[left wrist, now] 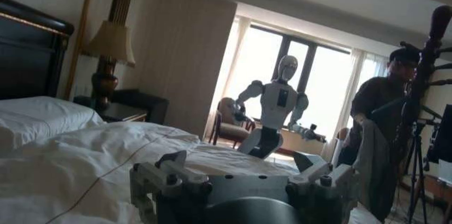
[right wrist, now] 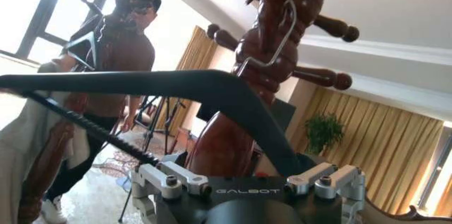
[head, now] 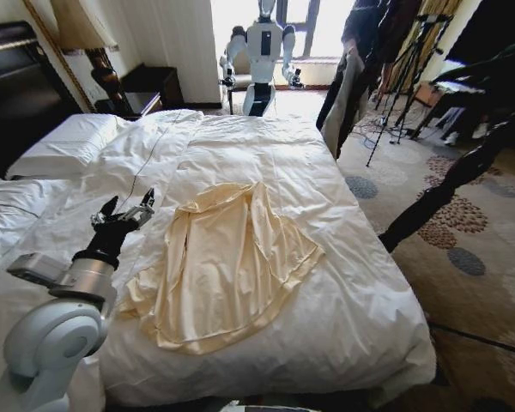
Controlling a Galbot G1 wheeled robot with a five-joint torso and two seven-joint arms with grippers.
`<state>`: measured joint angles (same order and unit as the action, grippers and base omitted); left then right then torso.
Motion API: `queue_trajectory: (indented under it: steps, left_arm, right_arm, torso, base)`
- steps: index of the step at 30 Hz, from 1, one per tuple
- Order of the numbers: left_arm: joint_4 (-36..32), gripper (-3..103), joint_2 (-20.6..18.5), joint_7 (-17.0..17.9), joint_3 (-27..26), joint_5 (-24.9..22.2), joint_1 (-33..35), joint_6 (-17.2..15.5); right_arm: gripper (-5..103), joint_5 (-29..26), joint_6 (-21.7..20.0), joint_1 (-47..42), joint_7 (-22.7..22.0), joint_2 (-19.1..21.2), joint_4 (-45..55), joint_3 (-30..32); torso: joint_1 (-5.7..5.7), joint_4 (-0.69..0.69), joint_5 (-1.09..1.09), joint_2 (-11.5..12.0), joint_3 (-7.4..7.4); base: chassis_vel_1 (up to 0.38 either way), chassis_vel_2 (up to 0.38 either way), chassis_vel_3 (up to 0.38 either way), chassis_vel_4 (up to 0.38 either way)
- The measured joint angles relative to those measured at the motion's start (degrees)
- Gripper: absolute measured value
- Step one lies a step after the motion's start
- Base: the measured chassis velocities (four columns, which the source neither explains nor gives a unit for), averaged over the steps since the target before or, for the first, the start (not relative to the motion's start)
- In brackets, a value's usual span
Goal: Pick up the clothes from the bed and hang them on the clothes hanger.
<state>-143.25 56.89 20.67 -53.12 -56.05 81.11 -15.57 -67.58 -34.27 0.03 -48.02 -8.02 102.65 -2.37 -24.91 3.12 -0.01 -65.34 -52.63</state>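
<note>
hotel bedroom | bed (head: 343, 292) | bedside lamp (left wrist: 111, 44) | patterned carpet (head: 463, 249)

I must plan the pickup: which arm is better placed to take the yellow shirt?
Left. Its gripper, fingers open, hovers beside the shirt on the bed; the right gripper holds the hanger.

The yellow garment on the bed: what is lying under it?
Under the clothes only the bed with its white duvet shows, all around the edges. What the fabric covers cannot be seen. The left gripper hovers open beside it.
</note>
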Motion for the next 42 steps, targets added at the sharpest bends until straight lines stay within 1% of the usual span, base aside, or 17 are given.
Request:
queue_trajectory:
  steps: [7,15,21,23,25,28,29,30,31,33,34,35,37,38,40,41,42]
  left_arm:
    - [0.0,100,-0.3,-0.1,-0.5,0.0,0.3,0.1]
    - [0.0,100,-0.4,-0.2,-0.4,0.1,0.3,0.1]
    - [0.0,100,-1.1,-0.2,-0.2,0.1,0.0,0.1]
    - [0.0,100,-1.3,-0.2,-0.1,0.0,-0.1,0.1]
    - [0.0,100,-1.4,-0.2,-0.1,0.0,-0.1,0.1]
    - [0.0,100,-1.4,-0.2,-0.1,0.0,0.0,0.1]
    - [0.0,100,-1.5,-0.2,0.0,0.0,0.0,0.1]
    - [0.0,100,-1.5,-0.2,0.0,0.0,0.0,0.1]
    - [0.0,100,-1.5,-0.2,0.1,0.0,0.0,0.1]
    - [0.0,100,-1.7,-0.3,0.3,0.0,-0.1,0.1]
    - [0.0,100,-2.0,-0.3,0.4,0.0,-0.4,0.1]
    - [0.0,100,-2.0,-0.3,0.4,0.0,-0.4,0.1]
    - [0.0,100,-2.3,-0.5,0.8,-0.2,-0.8,0.0]
    - [0.0,100,-2.3,-0.5,0.8,-0.2,-0.8,0.0]
    - [0.0,100,-2.6,-1.0,1.3,-0.3,-1.3,-0.1]
    - [0.0,100,-2.6,-1.0,1.3,-0.3,-1.3,-0.1]
    - [0.0,100,-2.7,-1.1,1.6,-0.3,-1.6,-0.1]
  right_arm:
    - [100,1.3,-0.2,2.0,0.1,0.6,-0.6,-0.5]
    - [100,1.7,-0.7,2.7,2.1,1.0,-2.7,-0.6]
    - [100,3.1,-0.6,2.9,6.7,1.4,-5.4,-0.7]
    - [100,3.4,-0.5,2.9,7.3,1.4,-5.8,-0.7]
    - [100,3.8,-0.3,3.3,9.8,1.7,-6.8,-0.7]
    - [100,4.1,0.0,3.4,12.2,2.0,-7.6,-0.7]
    - [100,4.1,0.4,3.5,14.7,2.4,-8.4,-0.8]
    - [100,4.1,0.4,3.5,14.7,2.4,-8.4,-0.8]
    - [100,4.1,0.7,3.5,16.0,2.7,-8.8,-0.8]
    - [100,4.6,1.2,3.6,19.2,3.5,-9.5,-0.8]
    - [100,5.5,1.4,3.8,22.2,4.4,-10.2,-0.8]
    - [100,5.5,1.4,3.8,22.2,4.4,-10.2,-0.8]
    - [100,6.3,1.8,4.1,25.1,5.6,-10.6,-0.8]
    - [100,6.3,1.8,4.1,25.1,5.6,-10.6,-0.8]
    - [100,7.4,1.8,4.8,31.8,7.4,-11.7,-0.2]
    - [100,7.4,1.8,4.8,31.8,7.4,-11.7,-0.2]
    - [100,7.6,1.5,4.9,33.9,8.2,-12.2,0.0]
  torso:
    - [0.0,-0.01,-0.02,0.0,0.0]
    - [0.0,0.0,-0.02,0.0,0.0]
    - [0.0,0.0,0.0,0.0,0.0]
    - [0.0,0.0,0.0,0.0,0.0]
    - [0.0,-0.01,-0.01,0.0,0.0]
    - [0.0,-0.01,-0.01,0.0,0.0]
    - [0.0,-0.01,-0.01,0.0,0.0]
    - [0.0,-0.01,-0.01,0.0,0.0]
    - [0.0,-0.01,0.0,0.0,0.0]
    - [0.0,-0.02,0.0,0.0,0.0]
    - [0.0,-0.01,-0.02,0.0,0.0]
    - [0.0,-0.01,-0.02,0.0,0.0]
    - [0.0,-0.01,0.0,0.0,0.0]
    - [0.0,-0.01,0.0,0.0,0.0]
    - [0.0,0.0,-0.02,0.0,0.0]
    - [0.0,0.0,-0.02,0.0,0.0]
    - [0.0,-0.03,-0.01,0.0,0.0]
  base:
    - [0.0,0.0,0.0,0.0]
    - [0.0,0.0,0.0,0.0]
    - [0.0,0.0,0.0,0.0]
    - [0.0,0.0,0.0,0.0]
    - [0.0,0.0,0.0,0.0]
    - [0.0,0.0,0.0,0.0]
    - [0.0,0.0,0.0,0.0]
    - [0.0,0.0,0.0,0.0]
    - [0.0,0.0,0.0,0.0]
    - [0.0,0.0,0.0,0.0]
    - [0.0,0.0,0.0,0.0]
    - [0.0,0.0,0.0,0.0]
    - [0.0,0.0,0.0,0.0]
    - [0.0,0.0,0.0,0.0]
    - [0.0,0.0,0.0,0.0]
    - [0.0,0.0,0.0,0.0]
    - [0.0,0.0,0.0,0.0]
